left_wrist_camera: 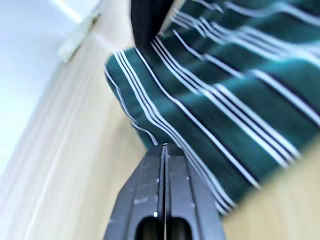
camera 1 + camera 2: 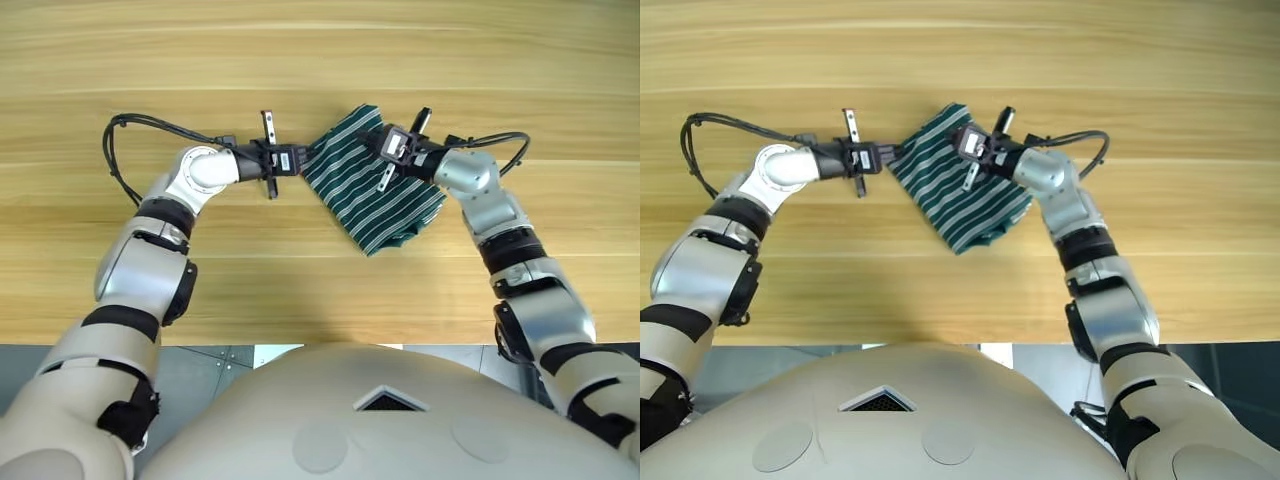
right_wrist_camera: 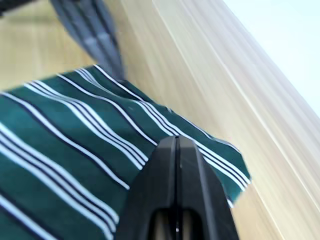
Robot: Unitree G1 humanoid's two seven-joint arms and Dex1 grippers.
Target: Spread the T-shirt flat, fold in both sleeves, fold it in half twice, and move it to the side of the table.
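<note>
A dark green T-shirt with thin white stripes lay folded into a compact, roughly diamond-shaped bundle on the light wooden desk, around the middle of its width and toward the far half of its depth. One corner of the bundle pointed left, another pointed away from the robot, and the near edge looked bunched and wrinkled. The left end effector met the T-shirt at its left corner. In the left wrist view its two dark fingers were pressed tightly together with no gap, and the tips sat on the striped edge of the cloth, nipping it. The right end effector sat on the far right part of the bundle, just beside the far corner. Its fingers were likewise closed flat against each other over the fabric, pinching it near that corner. A black cable looped out over the desk from the left wrist, and another black cable arched behind the right wrist.
</note>
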